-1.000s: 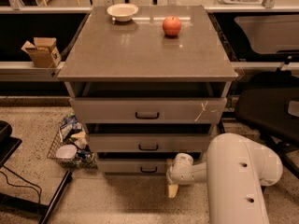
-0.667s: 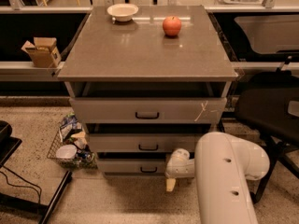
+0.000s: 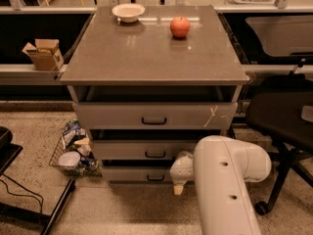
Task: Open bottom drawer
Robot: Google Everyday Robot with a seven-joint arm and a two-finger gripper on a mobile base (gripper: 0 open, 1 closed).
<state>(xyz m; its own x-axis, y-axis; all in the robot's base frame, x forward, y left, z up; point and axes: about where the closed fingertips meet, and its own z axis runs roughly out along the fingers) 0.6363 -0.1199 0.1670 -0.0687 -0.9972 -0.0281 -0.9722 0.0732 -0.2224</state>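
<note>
Drawer fronts stack 3 high under the grey tabletop [image 3: 146, 58]. The bottom drawer [image 3: 132, 174], the slimmest, sits lowest, with its black loop handle [image 3: 155, 178] at mid-front. My gripper [image 3: 178, 187] hangs before that drawer's right end, just right of the handle, pointing down. It is still wide open, but closing. An apple [image 3: 180, 27] and a bowl [image 3: 128, 12] rest on top.
</note>
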